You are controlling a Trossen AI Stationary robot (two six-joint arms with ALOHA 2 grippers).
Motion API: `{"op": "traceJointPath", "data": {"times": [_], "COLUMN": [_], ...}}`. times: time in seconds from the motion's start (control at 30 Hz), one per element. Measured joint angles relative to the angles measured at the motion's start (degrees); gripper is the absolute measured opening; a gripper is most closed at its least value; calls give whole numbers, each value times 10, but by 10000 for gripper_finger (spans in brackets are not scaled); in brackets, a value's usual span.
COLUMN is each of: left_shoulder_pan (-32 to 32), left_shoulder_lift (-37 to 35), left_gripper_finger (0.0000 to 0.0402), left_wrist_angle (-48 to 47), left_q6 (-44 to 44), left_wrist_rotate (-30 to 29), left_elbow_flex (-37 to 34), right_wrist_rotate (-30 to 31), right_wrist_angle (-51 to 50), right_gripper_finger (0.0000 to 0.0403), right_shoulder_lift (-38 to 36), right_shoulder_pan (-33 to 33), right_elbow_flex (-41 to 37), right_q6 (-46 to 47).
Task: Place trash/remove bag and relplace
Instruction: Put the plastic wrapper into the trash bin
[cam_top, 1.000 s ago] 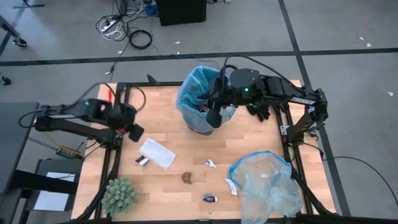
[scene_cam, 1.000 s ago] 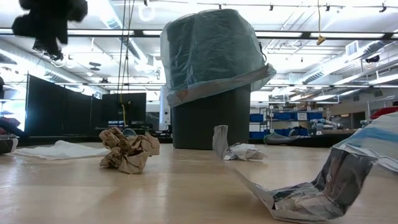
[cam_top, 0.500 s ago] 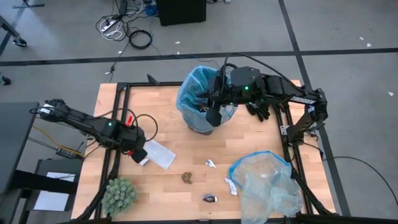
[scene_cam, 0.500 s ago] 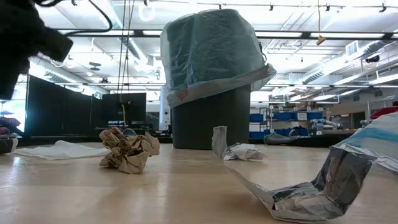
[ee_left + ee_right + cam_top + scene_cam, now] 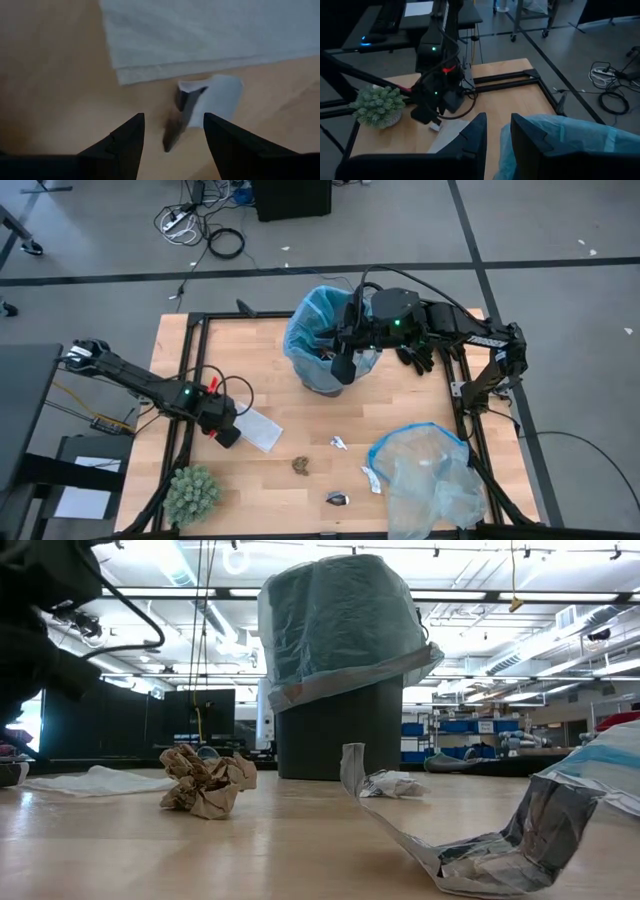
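Observation:
The sky-blue bag lines the dark bin, its rim folded down outside. My right gripper is at the bin's near right rim, shut on the bag-covered edge. My left gripper points down, open, just above a small dark-and-white wrapper that lies on the table beside a flat white paper. Its fingers stand on either side of the wrapper, apart from it. More trash lies on the table: a brown wad, a white scrap, a strip and a dark wrapper. My right gripper has the bag's rim between its two fingers where the plastic lies over the bin's edge. The fingers come nearly level from the table's right side. The bag stays on the upright bin. Its own fingers hide the exact place of contact.
A paler, clearer bag with a blue rim lies spread at the near right corner. A green spiky plant ball stands at the near left corner, close to my left arm. Black frame rails run along the table's sides.
My left gripper has come down and toward the table's near edge, tipping to point more steeply down, and now hovers over the small wrapper beside the white paper.

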Motion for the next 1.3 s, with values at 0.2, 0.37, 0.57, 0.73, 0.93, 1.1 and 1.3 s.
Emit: {"op": "traceJointPath", "data": {"times": [0.2, 0.37, 0.57, 0.73, 0.93, 1.1, 1.3], "left_shoulder_pan": [0, 0, 0, 0, 1, 23, 68], "left_shoulder_lift": [0, 5, 6, 6, 6, 6, 6], "left_gripper_finger": [213, 181, 35, 9, 6, 7, 7], "left_wrist_angle": [85, 87, 73, 83, 97, 91, 52], "left_q6": [1, -2, 1, 5, 14, 83, 179], "left_wrist_rotate": [26, 24, 12, 8, 3, -7, -94], "left_elbow_flex": [-37, -48, -49, -45, -6, 74, 213], "right_wrist_rotate": [0, 0, 0, 1, 2, 46, 63], "right_wrist_angle": [-1, -1, -2, -9, -37, -36, -36], "right_gripper_finger": [74, 73, 73, 73, 73, 73, 73], "right_shoulder_lift": [0, 0, 0, 0, -4, -7, -7], "right_shoulder_pan": [7, 16, 21, 27, 45, 68, 75], "right_elbow_flex": [0, 0, 0, 0, 0, 0, 0], "right_q6": [8, 9, 9, 9, 9, -7, -20]}}
